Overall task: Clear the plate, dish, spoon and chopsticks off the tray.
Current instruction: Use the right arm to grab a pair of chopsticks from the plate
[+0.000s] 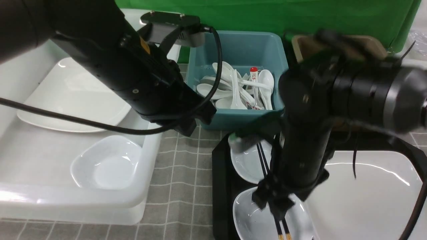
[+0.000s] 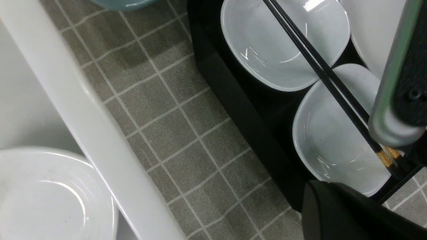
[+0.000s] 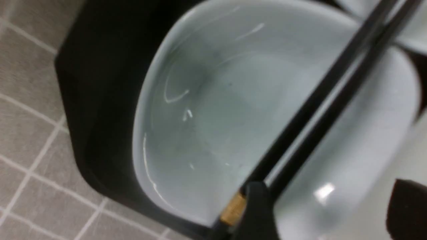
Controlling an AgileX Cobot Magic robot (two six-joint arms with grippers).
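Observation:
The black tray (image 1: 221, 173) holds two small white dishes, a far one (image 1: 247, 163) and a near one (image 1: 257, 220). The black chopsticks (image 1: 264, 160) lie across both. The large white plate (image 1: 367, 196) fills the tray's right side. My right gripper (image 1: 277, 208) points down over the near dish (image 3: 213, 110). It is open (image 3: 332, 213), with one fingertip (image 3: 257, 213) over the chopsticks' (image 3: 320, 100) gold ends. My left gripper (image 1: 188, 125) hangs beside the teal tub; two dark fingertips show. White spoons (image 1: 233, 90) lie in that tub; I see no spoon on the tray.
The teal tub (image 1: 240, 43) also holds a red-capped white stick (image 1: 254, 76). A white bin (image 1: 146, 156) at the left holds a large white plate (image 1: 73, 96) and a small dish (image 1: 106, 163). A brown tub (image 1: 307, 45) stands behind the right arm. Grey checked cloth (image 1: 186, 166) lies between bin and tray.

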